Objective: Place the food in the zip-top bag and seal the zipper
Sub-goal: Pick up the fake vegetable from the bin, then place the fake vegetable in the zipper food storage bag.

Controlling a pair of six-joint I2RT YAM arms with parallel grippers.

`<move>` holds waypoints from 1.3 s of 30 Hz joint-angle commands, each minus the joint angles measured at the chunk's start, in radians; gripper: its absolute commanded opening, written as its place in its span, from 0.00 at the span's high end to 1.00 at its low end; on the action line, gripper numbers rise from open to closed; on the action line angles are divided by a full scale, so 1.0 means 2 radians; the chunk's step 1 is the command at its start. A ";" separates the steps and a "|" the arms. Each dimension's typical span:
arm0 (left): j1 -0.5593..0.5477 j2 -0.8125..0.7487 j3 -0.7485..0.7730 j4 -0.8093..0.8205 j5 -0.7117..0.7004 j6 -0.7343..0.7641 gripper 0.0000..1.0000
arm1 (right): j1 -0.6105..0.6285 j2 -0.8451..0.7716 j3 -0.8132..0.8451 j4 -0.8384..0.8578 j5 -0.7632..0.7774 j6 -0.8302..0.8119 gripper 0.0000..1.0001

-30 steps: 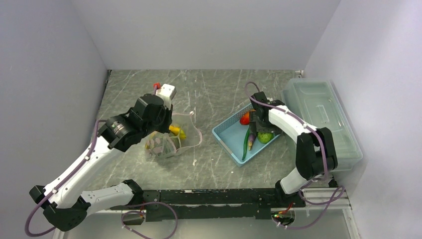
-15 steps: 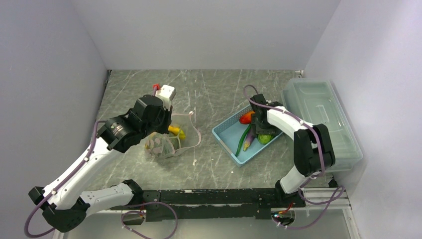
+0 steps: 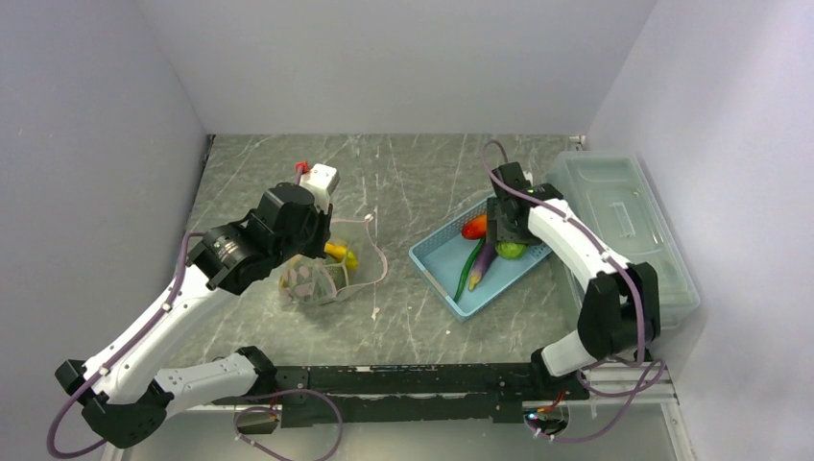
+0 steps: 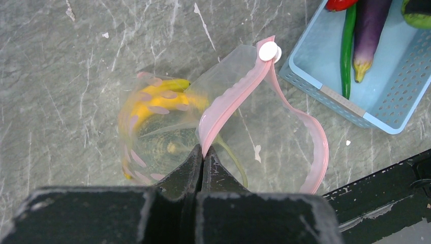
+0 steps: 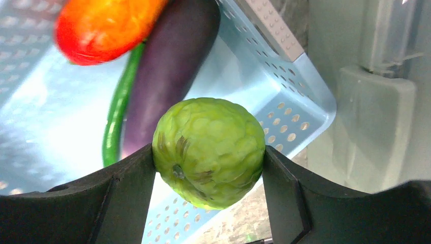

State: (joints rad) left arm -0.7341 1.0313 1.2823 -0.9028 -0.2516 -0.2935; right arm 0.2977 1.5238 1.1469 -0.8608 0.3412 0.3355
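- The left hand [image 4: 202, 155] is closed, its tips pinching the zipper [image 4: 231, 101], a pink strip on the mouth of the zip-top bag [image 4: 167, 137].
- The bag lies on the counter [image 3: 413, 182], left of centre and under the left arm. Its mouth gapes open: one side of the strip runs from the pinch up to a white tab [image 4: 268, 51], and the other side bows out in a loop towards the basket and the near edge.
- A yellow banana bunch [image 4: 152, 99] is inside the bag, against its far wall.
- The right hand [image 5: 208, 168] grips a bumpy green vegetable [image 5: 208, 147], one finger pressed to each side. It is held over the light-blue basket [image 4: 391, 76], close to the corner nearest the clear lidded box [image 3: 624, 221].
- Perforated basket floor shows below the vegetable, so it appears to be lifted off it.
- In the basket lie a purple eggplant [image 5: 167, 66], a long thin green pod [image 5: 118, 109] touching its side, and a red-orange piece [image 5: 101, 25] at their top ends.
- The basket sits at an angle, right of centre. Its right corner is just beside the box, and the box runs along the right wall.
- A band of bare counter separates the bag's loop from the basket's left rim.
- More bare counter stretches behind both, up to the back wall.
- The left wall is near the left arm's elbow.
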 commanded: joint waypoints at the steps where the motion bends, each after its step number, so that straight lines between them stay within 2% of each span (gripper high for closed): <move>1: 0.001 0.000 0.002 0.008 -0.005 -0.004 1.00 | -0.001 -0.047 0.043 -0.014 -0.037 -0.005 0.65; 7: 0.002 -0.002 0.009 0.009 -0.004 -0.013 1.00 | 0.000 -0.088 0.074 -0.012 -0.094 -0.007 0.68; 13: 0.002 0.007 0.019 0.003 -0.006 -0.023 1.00 | 0.004 -0.128 0.089 0.019 -0.187 -0.002 0.68; 20: 0.001 0.014 0.028 0.003 -0.011 -0.030 1.00 | 0.039 -0.156 0.113 0.068 -0.290 0.018 0.68; 30: 0.001 0.029 0.047 -0.003 -0.017 -0.040 1.00 | 0.152 -0.142 0.148 0.151 -0.336 0.050 0.66; 39: 0.002 0.044 0.071 -0.013 -0.030 -0.042 1.00 | 0.214 -0.101 0.176 0.193 -0.359 0.048 0.66</move>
State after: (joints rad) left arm -0.7334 1.1172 1.3647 -0.9417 -0.2848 -0.3614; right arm 0.6857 1.2903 1.4391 -0.5575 -0.3473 0.4301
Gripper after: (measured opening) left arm 0.013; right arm 0.724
